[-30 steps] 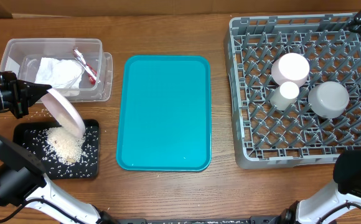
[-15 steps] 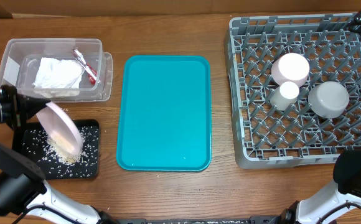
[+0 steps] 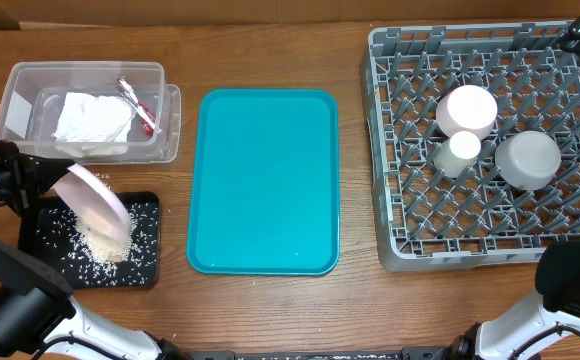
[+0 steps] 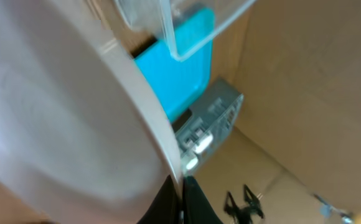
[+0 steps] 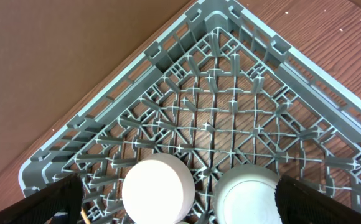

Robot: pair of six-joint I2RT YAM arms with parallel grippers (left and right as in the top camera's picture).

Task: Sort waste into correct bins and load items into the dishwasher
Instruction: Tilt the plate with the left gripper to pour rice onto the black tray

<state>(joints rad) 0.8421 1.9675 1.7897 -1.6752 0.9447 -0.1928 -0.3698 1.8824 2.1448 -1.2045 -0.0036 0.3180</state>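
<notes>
The pale pink plate is held tilted on edge over the black tray, where rice crumbs lie piled and scattered. My left gripper is shut on the plate's left rim; in the left wrist view the plate fills the left half of the frame and the dark fingers pinch its edge. The clear tub holds the napkin and the wrapper. The grey rack carries a pink bowl, a cup and a metal bowl. My right gripper hangs open above the rack's far corner.
A bare teal serving tray lies between the bins and the rack. A few rice grains dot the wood beside the black tray. The left arm's links cross the front left corner. A cardboard wall runs along the table's back edge.
My left gripper has drawn toward the table's front left with the plate, which now hangs lower over the black tray and covers part of the rice pile. The right arm is still.
</notes>
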